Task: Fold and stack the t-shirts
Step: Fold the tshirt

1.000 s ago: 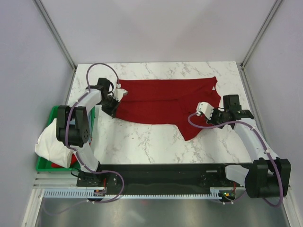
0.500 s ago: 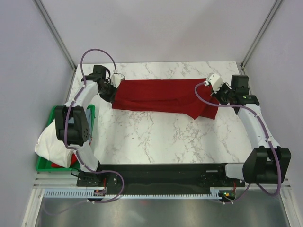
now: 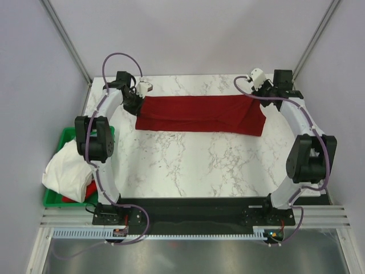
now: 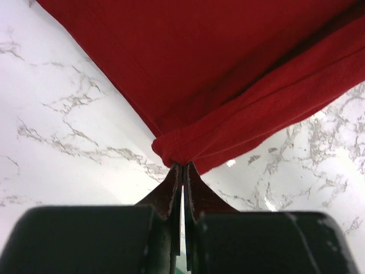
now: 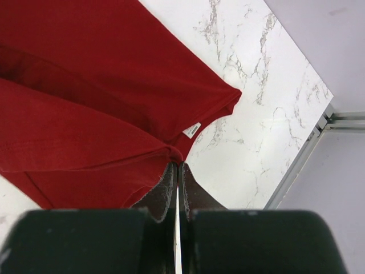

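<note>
Green bin (image 3: 50,200) – off marble table's (image 3: 188,165) left edge, white t-shirt (image 3: 67,171) heaped inside.
Left gripper (image 4: 182,171) – table's far left, jaws pinched on dark red t-shirt (image 3: 197,113) end.
Dark red t-shirt – folded band lying across table's far part.
Right gripper (image 5: 175,168) – table's far right, jaws clamped on shirt edge near white neck label (image 5: 191,130).

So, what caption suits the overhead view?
Left pincer and right pincer hold a folded dark red t-shirt stretched across the marble table.

Green bin (image 3: 51,198) mostly covered by white t-shirt (image 3: 65,171); red cloth (image 3: 73,199) beneath barely shows. Neck label (image 5: 192,131) print unreadable. Dark red t-shirt (image 4: 217,74) cropped in both wrist views.
</note>
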Controlling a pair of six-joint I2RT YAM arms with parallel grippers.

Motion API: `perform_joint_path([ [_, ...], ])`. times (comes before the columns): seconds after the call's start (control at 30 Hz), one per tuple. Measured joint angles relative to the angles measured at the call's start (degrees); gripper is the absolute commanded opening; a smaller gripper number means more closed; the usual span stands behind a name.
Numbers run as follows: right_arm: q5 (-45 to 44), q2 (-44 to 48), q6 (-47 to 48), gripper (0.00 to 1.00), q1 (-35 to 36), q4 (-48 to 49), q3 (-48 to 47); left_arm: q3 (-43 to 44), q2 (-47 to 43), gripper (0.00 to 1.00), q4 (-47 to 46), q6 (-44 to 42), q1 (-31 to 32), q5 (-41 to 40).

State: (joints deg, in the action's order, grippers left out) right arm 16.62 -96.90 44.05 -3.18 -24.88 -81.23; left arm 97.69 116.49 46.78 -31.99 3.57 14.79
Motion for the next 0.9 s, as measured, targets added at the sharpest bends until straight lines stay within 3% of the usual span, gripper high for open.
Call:
perform_joint_path([
  [0.27, -0.6, -10.9, -0.8, 0.0, 0.0, 0.5, -8.9, 7.3, 5.8, 0.02, 1.6, 0.4, -0.4, -0.3],
  [0.6, -0.7, -22.1, -1.3, 0.0, 0.7, 0.5, -20.8, 8.5, 7.8, 0.02, 2.8, 0.9, -0.6, -1.8],
  [0.67, -1.0, -23.7, -1.4, 0.0, 1.2, 0.4, -22.2, 8.8, 8.1, 0.19, 3.0, 0.9, -0.6, -2.3],
  [0.73, -1.5, -24.9, -2.0, 0.18, 1.7, 0.4, -23.4, 9.9, 9.0, 0.24, 3.0, 1.6, -0.6, -3.1],
  [0.9, -3.7, -26.9, -4.9, 0.36, 3.0, 0.5, -26.0, 12.3, 10.1, 0.34, 2.1, 3.8, -0.7, -6.9],
])
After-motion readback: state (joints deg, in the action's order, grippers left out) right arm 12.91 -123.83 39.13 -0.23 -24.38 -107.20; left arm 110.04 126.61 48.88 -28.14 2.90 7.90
